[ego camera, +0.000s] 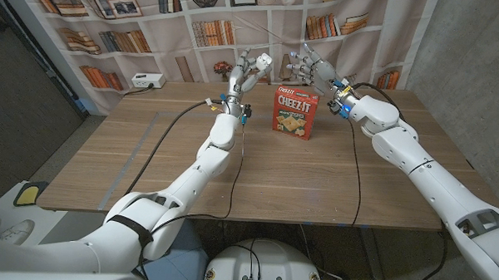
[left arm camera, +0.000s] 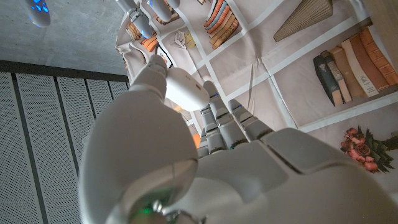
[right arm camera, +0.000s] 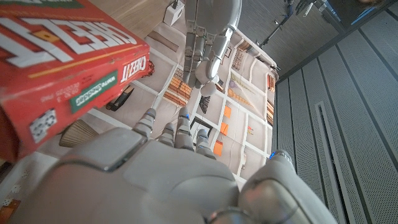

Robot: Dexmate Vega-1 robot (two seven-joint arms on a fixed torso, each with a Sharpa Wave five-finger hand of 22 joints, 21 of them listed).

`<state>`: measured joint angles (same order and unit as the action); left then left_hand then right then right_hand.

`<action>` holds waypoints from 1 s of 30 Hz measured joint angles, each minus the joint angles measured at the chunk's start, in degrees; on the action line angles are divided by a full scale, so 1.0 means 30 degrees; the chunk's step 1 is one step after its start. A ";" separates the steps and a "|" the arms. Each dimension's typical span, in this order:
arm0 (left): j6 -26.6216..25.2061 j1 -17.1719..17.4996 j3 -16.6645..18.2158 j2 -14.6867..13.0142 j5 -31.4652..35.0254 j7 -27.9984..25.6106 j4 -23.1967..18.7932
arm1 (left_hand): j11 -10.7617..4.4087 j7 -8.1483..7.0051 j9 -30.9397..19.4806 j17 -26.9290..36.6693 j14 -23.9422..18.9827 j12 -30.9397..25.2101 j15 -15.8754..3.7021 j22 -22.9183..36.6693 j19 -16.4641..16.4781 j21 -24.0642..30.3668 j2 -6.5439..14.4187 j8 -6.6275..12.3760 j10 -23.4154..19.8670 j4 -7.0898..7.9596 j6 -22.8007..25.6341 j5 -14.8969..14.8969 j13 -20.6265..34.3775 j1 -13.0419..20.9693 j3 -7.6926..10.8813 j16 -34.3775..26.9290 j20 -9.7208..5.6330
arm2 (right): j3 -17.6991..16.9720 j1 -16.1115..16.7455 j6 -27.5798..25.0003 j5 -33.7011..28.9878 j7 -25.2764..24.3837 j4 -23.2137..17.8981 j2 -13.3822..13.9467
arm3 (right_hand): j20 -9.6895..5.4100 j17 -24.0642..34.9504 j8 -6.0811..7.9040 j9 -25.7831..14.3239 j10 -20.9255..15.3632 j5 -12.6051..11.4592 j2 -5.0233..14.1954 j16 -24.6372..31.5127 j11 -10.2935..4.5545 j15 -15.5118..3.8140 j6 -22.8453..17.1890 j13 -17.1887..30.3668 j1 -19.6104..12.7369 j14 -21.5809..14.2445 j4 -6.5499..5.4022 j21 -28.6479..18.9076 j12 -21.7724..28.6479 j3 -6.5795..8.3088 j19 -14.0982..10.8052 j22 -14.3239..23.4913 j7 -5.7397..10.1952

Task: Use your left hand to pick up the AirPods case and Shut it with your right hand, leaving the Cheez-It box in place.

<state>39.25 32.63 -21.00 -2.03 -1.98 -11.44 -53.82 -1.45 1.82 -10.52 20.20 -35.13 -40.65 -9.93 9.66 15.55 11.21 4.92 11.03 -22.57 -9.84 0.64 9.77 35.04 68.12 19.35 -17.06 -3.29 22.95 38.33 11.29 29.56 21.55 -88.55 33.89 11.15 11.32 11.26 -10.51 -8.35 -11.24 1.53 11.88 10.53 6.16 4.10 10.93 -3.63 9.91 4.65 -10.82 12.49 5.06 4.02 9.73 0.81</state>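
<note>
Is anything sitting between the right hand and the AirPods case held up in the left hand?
Nothing visible. The left hand holds the AirPods case raised, the right hand is beside it with open air between, and the Cheez-It box stands lower on the table.

Staged robot test room, dressed up as a study.

Behind both raised hands, a printed backdrop (ego camera: 195, 22) of bookshelves: flat, creased cloth with painted books, frames and a bowl, its folds plain in the left wrist view just beyond the left hand (ego camera: 250, 72). To the right of the right hand (ego camera: 317, 69), bare grey concrete wall (ego camera: 469, 40); off to the left of the left hand, dark ribbed panelling (ego camera: 26, 91). Under the hands, a plain wooden table (ego camera: 149, 153) trailing black cables (ego camera: 162, 137), with a white power strip (ego camera: 148, 82) at its far edge, left of the left hand.
</note>
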 measured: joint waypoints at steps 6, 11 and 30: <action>0.0032 -0.0041 -0.0001 0.0022 0.0082 -0.0086 0.0025 | 0.0000 0.0103 0.0001 -0.0001 -0.0069 -0.0001 0.0065 -0.0023 0.0000 0.0000 0.0002 0.0000 0.0000 0.0000 0.0101 0.0072 -0.0013 -0.0002 0.0000 0.0009 0.0001 | 0.0139 -0.0170 0.0021 -0.0037 0.0200 0.0081 -0.0092 | 0.0000 -0.0001 -0.0092 0.0001 0.0000 0.0000 0.0000 0.0000 -0.0001 0.0008 0.0106 0.0000 0.0000 0.0008 -0.0081 0.0000 -0.0071 -0.0080 0.0000 0.0000 -0.0105; 0.0033 -0.0045 -0.0021 0.0022 0.0142 -0.0108 0.0025 | 0.0000 0.0041 0.0001 -0.0001 -0.0070 -0.0001 0.0065 -0.0022 0.0000 0.0000 0.0004 0.0000 0.0000 0.0000 0.0162 0.0073 -0.0014 -0.0004 0.0000 0.0010 0.0001 | 0.0235 -0.0300 0.0077 -0.0050 0.0320 0.0181 -0.0188 | 0.0000 -0.0001 -0.0092 0.0000 0.0000 0.0000 0.0000 0.0000 -0.0001 0.0004 0.0180 0.0000 0.0000 0.0004 -0.0080 0.0000 -0.0070 -0.0080 0.0001 0.0000 -0.0179; -0.0072 -0.0073 -0.0158 -0.0006 0.0148 0.0209 -0.0043 | 0.0000 -0.0063 0.0001 0.0055 -0.0157 -0.0004 0.0071 0.0033 0.0000 0.0000 0.0005 0.0001 0.0000 0.0000 0.0266 0.0065 -0.0142 -0.0004 0.0000 0.0146 0.0003 | 0.0488 -0.0631 0.0388 -0.0081 0.0664 0.0483 -0.0574 | -0.0001 -0.0002 -0.0092 0.0000 -0.0001 0.0000 0.0077 0.0000 -0.0002 -0.0001 0.0207 0.0001 0.0076 0.0001 -0.0079 0.0000 -0.0137 -0.0079 0.0002 0.0000 -0.0204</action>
<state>39.04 32.42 -21.48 -2.05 -1.54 -10.81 -53.94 -1.45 1.63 -10.52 20.36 -35.60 -40.66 -9.72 9.75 15.55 11.21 4.93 11.03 -22.57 -9.84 1.44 9.96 34.62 68.11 19.35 -16.63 -3.28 24.42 36.44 12.45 29.31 23.55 -87.10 32.17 11.15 11.32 10.98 -10.51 -8.35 -11.24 1.76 11.89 10.52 6.16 4.72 10.94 -3.40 9.92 4.42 -10.82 12.08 4.82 4.02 9.73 0.19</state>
